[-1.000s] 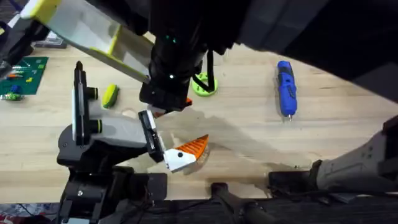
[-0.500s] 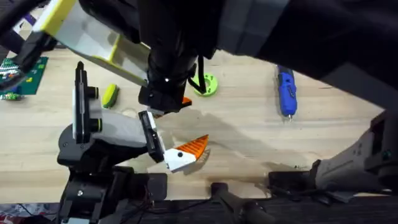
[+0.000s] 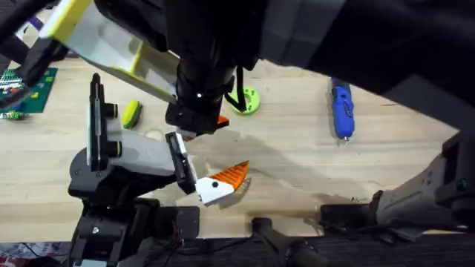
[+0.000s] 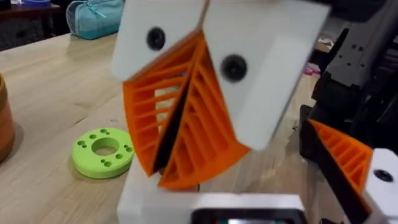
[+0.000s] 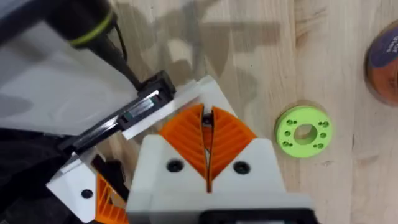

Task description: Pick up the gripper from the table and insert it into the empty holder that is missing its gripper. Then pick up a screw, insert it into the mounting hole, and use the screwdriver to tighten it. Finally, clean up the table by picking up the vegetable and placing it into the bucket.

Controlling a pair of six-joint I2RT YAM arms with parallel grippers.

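2 ribbed orange-padded tools, left tool (image 4: pixel 186 134) pressed together, right tool (image 5: pixel 207 140) together; slim blue screwdriver (image 3: pixel 341 108) on pale wood table (image 3: pixel 297 170)

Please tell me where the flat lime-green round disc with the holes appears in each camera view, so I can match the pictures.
Overhead: the green disc lies on the table just right of the dark raised arm, left of the blue screwdriver.
Left wrist: the disc lies flat on the wood, beside the orange ribbed pads.
Right wrist: the disc lies on the wood beside the gripper's white and orange fingers.
Shared landmark: the disc itself on the light wooden tabletop.
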